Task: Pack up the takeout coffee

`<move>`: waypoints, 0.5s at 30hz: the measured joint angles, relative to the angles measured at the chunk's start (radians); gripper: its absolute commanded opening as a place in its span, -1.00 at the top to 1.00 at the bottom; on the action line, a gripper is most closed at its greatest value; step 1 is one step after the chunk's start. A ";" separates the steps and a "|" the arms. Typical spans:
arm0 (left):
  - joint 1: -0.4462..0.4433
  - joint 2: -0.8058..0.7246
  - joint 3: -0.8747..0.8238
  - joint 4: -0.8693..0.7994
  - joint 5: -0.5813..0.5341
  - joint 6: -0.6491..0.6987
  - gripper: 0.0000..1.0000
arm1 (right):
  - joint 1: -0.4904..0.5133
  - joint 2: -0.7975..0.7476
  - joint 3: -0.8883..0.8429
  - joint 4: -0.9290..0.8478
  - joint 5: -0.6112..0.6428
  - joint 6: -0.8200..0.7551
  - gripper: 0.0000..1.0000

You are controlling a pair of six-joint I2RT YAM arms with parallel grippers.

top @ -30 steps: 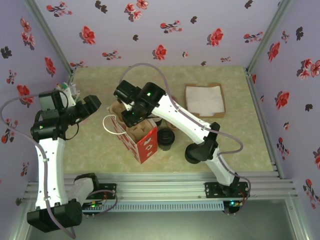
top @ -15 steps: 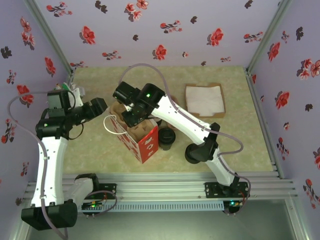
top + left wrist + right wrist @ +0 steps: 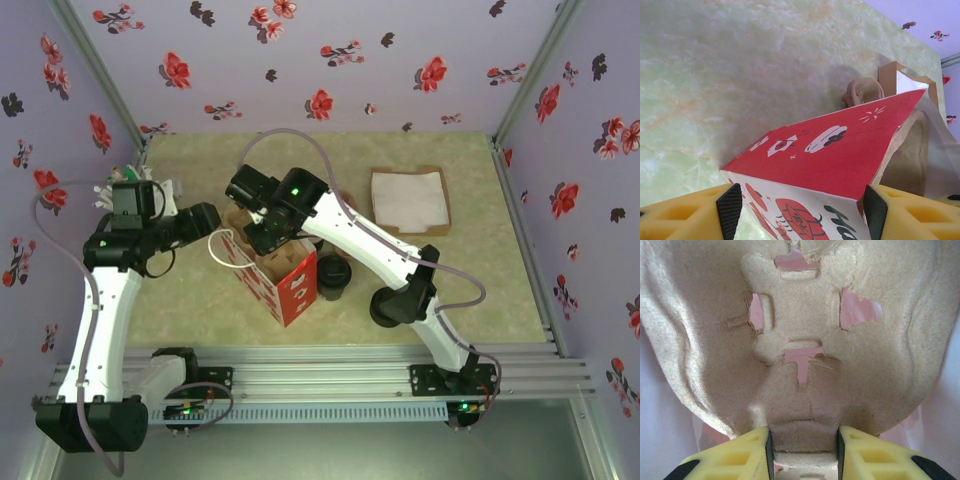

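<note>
The takeout coffee point(image 3: 333, 277), a cup under a round black lid, stands on the table just right of the red and white paper bag point(image 3: 281, 276). My right gripper point(image 3: 256, 228) hovers over the bag's open top, shut on a brown pulp cup carrier point(image 3: 805, 340), whose centre post sits between the pads point(image 3: 770, 452). My left gripper point(image 3: 203, 219) is open at the bag's left side, near its white handle point(image 3: 217, 248). In the left wrist view the bag point(image 3: 835, 150) lies between the spread fingers point(image 3: 730, 210), and the carrier point(image 3: 862, 92) peeks out behind it.
A brown tray of white napkins point(image 3: 408, 199) lies at the back right. Another dark round item sits to the right of the lidded cup, partly under the right arm. Small objects point(image 3: 150, 185) stand at the back left corner. Patterned walls close in three sides.
My left arm has swung right, bringing its open gripper up to the bag's left side. The right gripper with the carrier has barely shifted.
</note>
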 measured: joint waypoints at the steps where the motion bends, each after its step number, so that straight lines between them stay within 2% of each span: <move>1: -0.004 0.002 -0.001 0.000 0.000 0.000 -0.35 | 0.000 0.000 -0.001 0.000 0.000 0.000 0.30; 15: -0.012 0.018 -0.009 0.003 -0.060 0.003 -0.32 | 0.000 0.000 -0.019 0.000 -0.004 0.000 0.30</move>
